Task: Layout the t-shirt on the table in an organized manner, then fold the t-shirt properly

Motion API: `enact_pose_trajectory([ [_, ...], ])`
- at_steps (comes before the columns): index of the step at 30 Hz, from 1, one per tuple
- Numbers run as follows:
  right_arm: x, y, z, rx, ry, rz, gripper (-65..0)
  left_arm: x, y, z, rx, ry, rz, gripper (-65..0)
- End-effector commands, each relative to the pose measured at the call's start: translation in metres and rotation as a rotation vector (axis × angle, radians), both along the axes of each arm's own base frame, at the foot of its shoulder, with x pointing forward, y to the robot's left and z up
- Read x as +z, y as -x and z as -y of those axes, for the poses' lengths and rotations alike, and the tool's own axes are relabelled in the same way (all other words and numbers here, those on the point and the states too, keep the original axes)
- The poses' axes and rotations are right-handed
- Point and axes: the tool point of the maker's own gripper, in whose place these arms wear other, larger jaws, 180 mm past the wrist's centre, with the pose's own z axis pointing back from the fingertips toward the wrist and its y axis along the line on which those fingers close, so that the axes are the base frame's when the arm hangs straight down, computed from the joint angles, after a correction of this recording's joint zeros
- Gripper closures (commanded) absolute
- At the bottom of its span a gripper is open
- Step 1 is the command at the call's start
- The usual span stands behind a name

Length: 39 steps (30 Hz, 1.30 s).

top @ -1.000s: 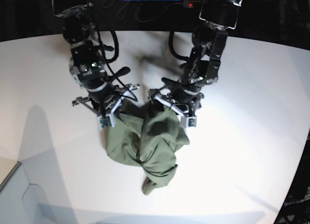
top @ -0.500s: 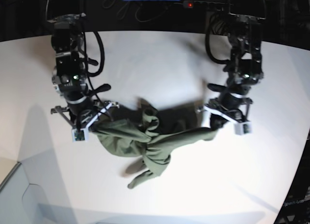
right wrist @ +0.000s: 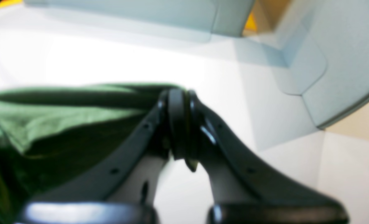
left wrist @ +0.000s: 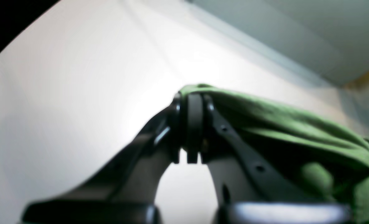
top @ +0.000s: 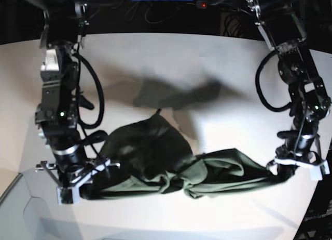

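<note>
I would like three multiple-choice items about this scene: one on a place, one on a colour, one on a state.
1. Where is the t-shirt?
A. Stretched between the two grippers, over the table
B. Folded flat at the table's far edge
C. On the floor

2. What colour is the t-shirt?
A. White
B. Olive green
C. Blue

3. How does the left gripper stand?
A. Wide open, empty
B. Shut on the t-shirt
C. Shut on nothing

Key: 1 A, the base view shows the cloth spanning from the right gripper to the left one. 2 B, all three views show green cloth. 3 B, the left wrist view shows the jaws pressed together with green cloth running out from them.
</note>
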Motion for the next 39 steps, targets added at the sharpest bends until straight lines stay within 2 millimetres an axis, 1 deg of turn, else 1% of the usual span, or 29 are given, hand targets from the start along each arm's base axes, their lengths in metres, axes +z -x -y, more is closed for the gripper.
enact_pose_trajectory([
  [1,0.034,-0.009,0.009,-0.028,0.016,0.097,0.0,0.026,-0.008,-0.010,0.028,-0.027,0.072,-0.3],
  [2,0.045,-0.013,0.014,-0.039,0.020,0.111,0.0,0.031,-0.011,-0.014,0.034,-0.033,0.078,-0.3],
  [3,0.054,-0.015,0.024,-0.061,0.027,0.124,0.0,0.032,-0.015,-0.019,0.040,-0.035,0.077,-0.3],
  [5,0.068,-0.018,0.044,-0.114,0.013,0.148,0.0,0.028,-0.023,-0.029,0.060,-0.018,0.063,-0.3],
  [6,0.073,-0.018,0.052,-0.135,0.004,0.157,0.0,0.026,-0.023,-0.042,0.090,-0.002,0.056,-0.3],
  [8,0.076,-0.015,0.070,-0.178,0.003,0.166,0.0,0.016,-0.016,-0.069,0.155,0.028,0.036,-0.3],
  [9,0.075,-0.013,0.081,-0.201,0.014,0.162,0.0,0.010,-0.013,-0.080,0.185,0.046,0.026,-0.3],
  [10,0.067,-0.012,0.089,-0.215,0.015,0.142,0.0,0.003,-0.010,-0.090,0.209,0.060,0.012,-0.3],
  [11,0.059,-0.013,0.093,-0.224,0.015,0.122,0.0,-0.005,-0.008,-0.098,0.230,0.073,-0.006,-0.3],
  [12,0.052,-0.014,0.095,-0.228,0.016,0.104,0.0,-0.009,-0.008,-0.105,0.243,0.079,-0.016,-0.3],
  [13,0.048,-0.013,0.096,-0.230,0.015,0.094,0.0,-0.011,-0.007,-0.109,0.251,0.083,-0.022,-0.3],
  [14,0.039,-0.012,0.097,-0.231,0.016,0.073,0.0,-0.015,-0.005,-0.113,0.260,0.091,-0.032,-0.3],
  [17,0.022,-0.006,0.097,-0.232,0.020,0.032,0.0,-0.022,0.004,-0.127,0.301,0.113,-0.041,-0.3],
  [18,0.017,-0.005,0.097,-0.233,0.017,0.021,0.0,-0.030,0.009,-0.131,0.315,0.122,-0.057,-0.3],
  [20,0.011,-0.005,0.106,-0.256,0.005,0.012,0.0,-0.038,0.014,-0.137,0.333,0.134,-0.075,-0.3],
  [21,0.009,-0.005,0.116,-0.281,-0.003,0.014,0.0,-0.040,0.018,-0.143,0.349,0.138,-0.075,-0.3],
  [23,0.005,-0.002,0.138,-0.337,-0.024,0.010,0.0,-0.035,0.028,-0.164,0.395,0.137,-0.068,-0.3],
  [25,0.000,0.000,0.151,-0.370,-0.032,-0.004,0.0,-0.033,0.037,-0.177,0.431,0.143,-0.062,-0.3],
  [27,-0.004,0.002,0.159,-0.391,-0.041,-0.012,0.0,-0.030,0.048,-0.192,0.461,0.129,-0.060,-0.3],
  [29,-0.003,0.004,0.165,-0.409,-0.047,-0.010,0.0,-0.022,0.053,-0.201,0.476,0.117,-0.046,-0.3],
  [32,-0.002,0.007,0.172,-0.429,-0.054,-0.006,0.0,-0.011,0.056,-0.207,0.463,0.132,-0.014,-0.3],
  [35,-0.003,0.008,0.173,-0.432,-0.056,-0.010,0.0,-0.002,0.060,-0.213,0.444,0.156,0.018,-0.3],
  [36,-0.003,0.008,0.171,-0.426,-0.052,-0.012,0.0,0.000,0.060,-0.213,0.435,0.172,0.028,-0.3],
  [37,-0.002,0.010,0.168,-0.421,-0.051,-0.007,0.0,-0.004,0.063,-0.211,0.425,0.191,0.026,-0.3],
  [39,-0.005,0.017,0.165,-0.418,-0.042,-0.011,0.0,-0.010,0.067,-0.206,0.406,0.227,0.028,-0.3],
])
